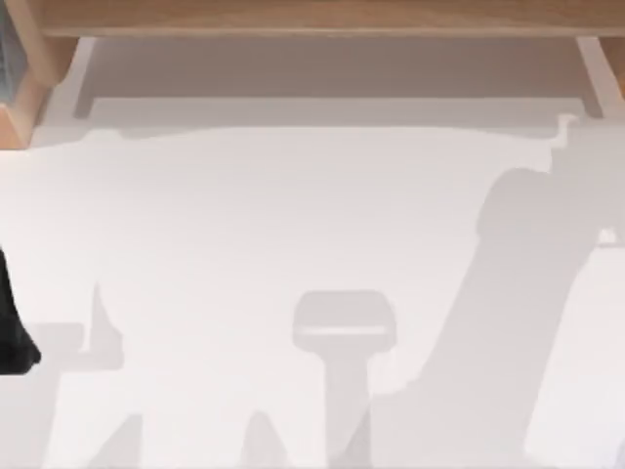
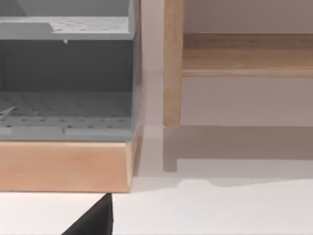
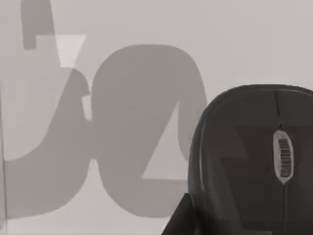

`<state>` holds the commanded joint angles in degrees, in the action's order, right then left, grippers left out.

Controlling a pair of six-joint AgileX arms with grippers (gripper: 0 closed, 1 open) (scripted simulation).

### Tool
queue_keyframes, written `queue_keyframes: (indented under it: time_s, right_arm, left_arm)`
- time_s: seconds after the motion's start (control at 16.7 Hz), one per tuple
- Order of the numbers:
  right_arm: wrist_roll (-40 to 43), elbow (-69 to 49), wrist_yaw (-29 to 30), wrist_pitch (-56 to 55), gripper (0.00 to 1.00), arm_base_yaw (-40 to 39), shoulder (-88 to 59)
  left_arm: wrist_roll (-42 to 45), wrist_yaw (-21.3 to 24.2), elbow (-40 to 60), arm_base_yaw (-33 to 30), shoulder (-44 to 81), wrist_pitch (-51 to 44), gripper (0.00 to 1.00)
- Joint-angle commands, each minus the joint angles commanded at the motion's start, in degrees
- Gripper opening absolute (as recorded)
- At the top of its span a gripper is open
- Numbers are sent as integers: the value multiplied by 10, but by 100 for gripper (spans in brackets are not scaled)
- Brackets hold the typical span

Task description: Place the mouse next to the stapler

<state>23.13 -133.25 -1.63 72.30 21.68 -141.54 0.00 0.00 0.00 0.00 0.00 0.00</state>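
Below the right wrist camera a dark mouse [image 3: 254,161] lies on the white table [image 3: 146,29], cut off at the frame edge. Whether either arm's jaws are clenched or released, I cannot tell.

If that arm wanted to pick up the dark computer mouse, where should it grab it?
My guess: across the mouse's two long flanks, coming straight down from above. In the right wrist view it lies flat on the white table, scroll wheel facing up, and its domed back would likely slip between fingers. The flanks run alongside the wheel's line and look like the narrower span to close on.
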Motion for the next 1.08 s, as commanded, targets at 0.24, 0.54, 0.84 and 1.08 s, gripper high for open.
queue_keyframes:
  time_s: [0.24, 0.54, 0.84, 1.08]
  right_arm:
    - [3, 69, -2, -27, 0, -4, 108]
    - [2, 211, -5, -77, 0, -14, 263]
    - [1, 407, -5, -119, 0, -16, 412]
    - [1, 578, -5, -146, 0, -13, 520]
  left_arm:
    - [0, 0, 0, 0, 0, 0, 100]
    - [0, 0, 0, 0, 0, 0, 100]
    - [0, 0, 0, 0, 0, 0, 100]
    - [0, 0, 0, 0, 0, 0, 100]
